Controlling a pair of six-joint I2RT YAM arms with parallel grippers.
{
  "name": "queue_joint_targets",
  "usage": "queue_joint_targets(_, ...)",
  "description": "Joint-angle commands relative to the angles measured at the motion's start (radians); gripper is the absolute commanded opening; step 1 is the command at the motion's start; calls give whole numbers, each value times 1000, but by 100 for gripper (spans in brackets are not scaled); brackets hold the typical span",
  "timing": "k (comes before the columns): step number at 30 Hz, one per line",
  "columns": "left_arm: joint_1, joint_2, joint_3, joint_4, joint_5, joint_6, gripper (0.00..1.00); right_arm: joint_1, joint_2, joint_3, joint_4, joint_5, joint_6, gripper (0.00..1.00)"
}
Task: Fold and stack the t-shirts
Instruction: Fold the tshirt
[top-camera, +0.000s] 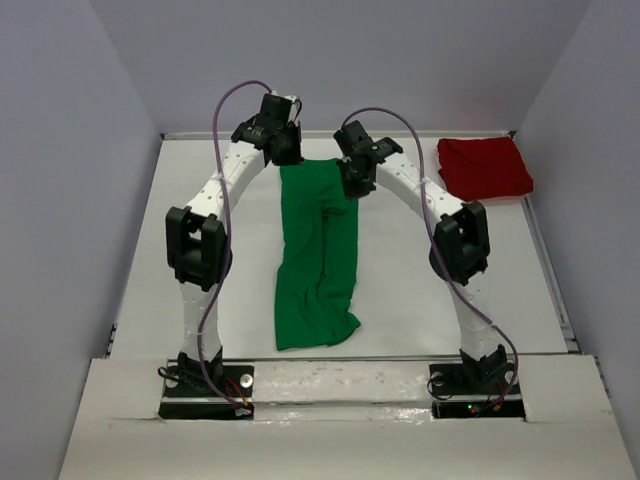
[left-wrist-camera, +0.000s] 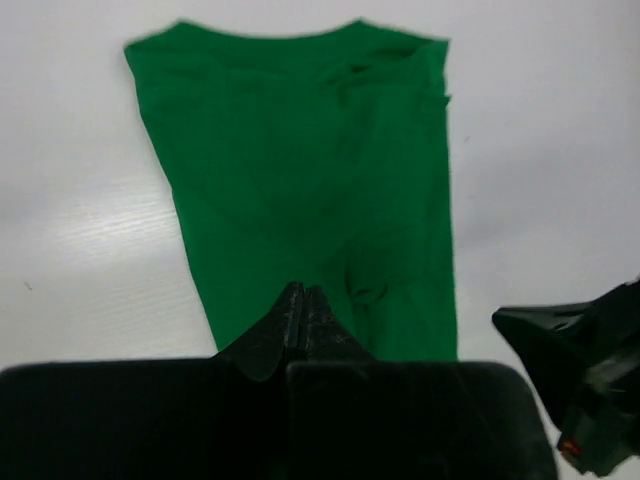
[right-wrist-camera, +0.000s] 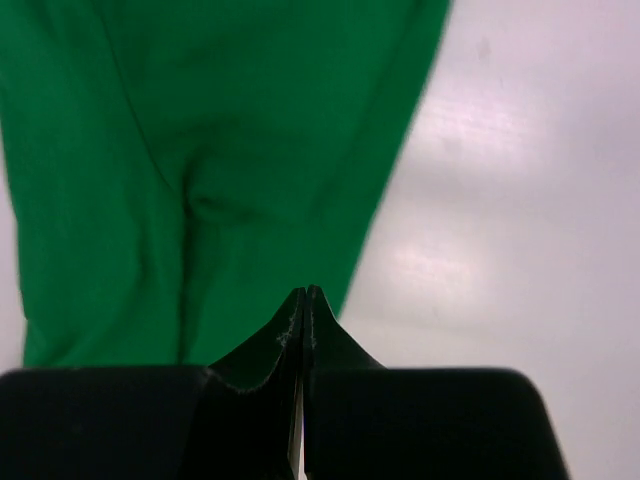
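Observation:
The bright green t-shirt (top-camera: 318, 250) lies on the white table as a long narrow strip that runs from the far middle toward the arms' bases. It fills the middle of the left wrist view (left-wrist-camera: 310, 180) and the left part of the right wrist view (right-wrist-camera: 200, 150). My left gripper (top-camera: 288, 152) (left-wrist-camera: 303, 290) hovers at the strip's far left corner, shut, with no cloth between its fingers. Over the far right corner, my right gripper (top-camera: 355, 182) (right-wrist-camera: 305, 292) is also shut and empty. The dark red t-shirt (top-camera: 485, 167) lies folded at the far right.
Grey walls close in the white table (top-camera: 450, 290) on the left, back and right. The right gripper's black body (left-wrist-camera: 585, 400) shows at the lower right of the left wrist view. A raised white ledge (top-camera: 340, 375) runs along the near edge between the arm bases.

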Motion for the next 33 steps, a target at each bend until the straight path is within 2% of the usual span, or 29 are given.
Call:
queue_joint_targets(1,27,123,24,-72,110,-15,0,-55,215,445,-133,-171,-90,0)
queue_joint_targets(5,32,184,35,-68,151,-31,0,-91,317,550,-163,-269,-82,0)
queue_joint_targets(8,35,209,53,-84,149,-18,0,-104,297,471,-132,-320,-74,0)
queue_joint_targets(10,34,220,71,-132,140,-9,0,-104,263,345,-98,-343,-80,0)
queue_joint_targets(13,32,186,24,-115,131,-9,0,-104,167,156,-13,-339,-80,0)
queue_joint_targets(16,29,123,-60,-80,126,-20,0,-104,119,64,15,-334,-102,0)
queue_joint_targets(25,9,43,-218,-66,80,-25,0,-104,99,-62,70,-385,-94,0)
queue_joint_targets(33,-8,108,-257,-52,68,-20,0,-104,91,-112,96,-372,-85,0)
